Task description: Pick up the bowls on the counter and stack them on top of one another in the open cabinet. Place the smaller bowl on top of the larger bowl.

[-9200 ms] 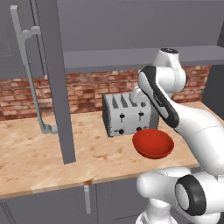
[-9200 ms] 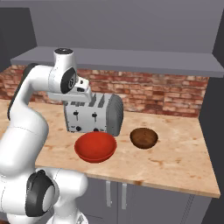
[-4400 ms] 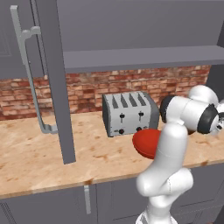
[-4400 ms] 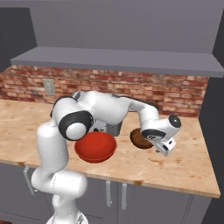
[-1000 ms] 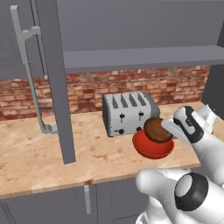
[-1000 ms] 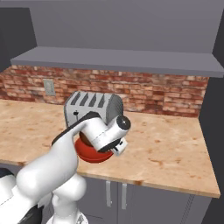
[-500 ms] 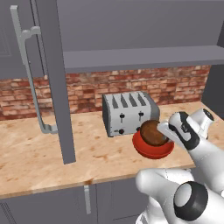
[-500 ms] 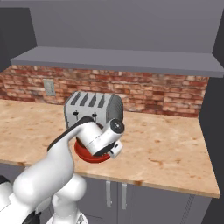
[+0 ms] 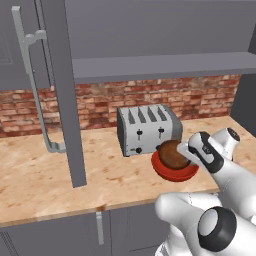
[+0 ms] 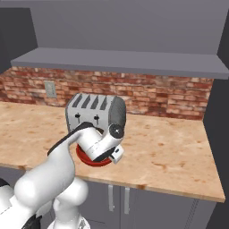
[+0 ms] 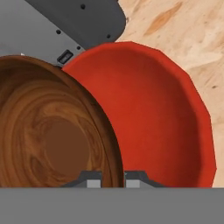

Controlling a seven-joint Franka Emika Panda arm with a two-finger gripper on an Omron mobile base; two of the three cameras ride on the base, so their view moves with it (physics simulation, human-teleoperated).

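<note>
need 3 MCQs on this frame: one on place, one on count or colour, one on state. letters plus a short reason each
1. Where is the brown bowl?
A. on the cabinet shelf
B. over the red bowl, in front of the toaster
C. at the counter's far right end

2. How many slots does the toaster have on top?
A. two
B. four
C. six

3. What is the state of the end effector?
A. shut on the brown bowl's rim
B. open above bare counter
C. shut on the cabinet handle

Answers:
1. B: the left base view shows it above the red bowl, just in front of the toaster.
2. B: four slots show in both base views.
3. A: in the hand view the fingertips sit either side of the brown rim.
</note>
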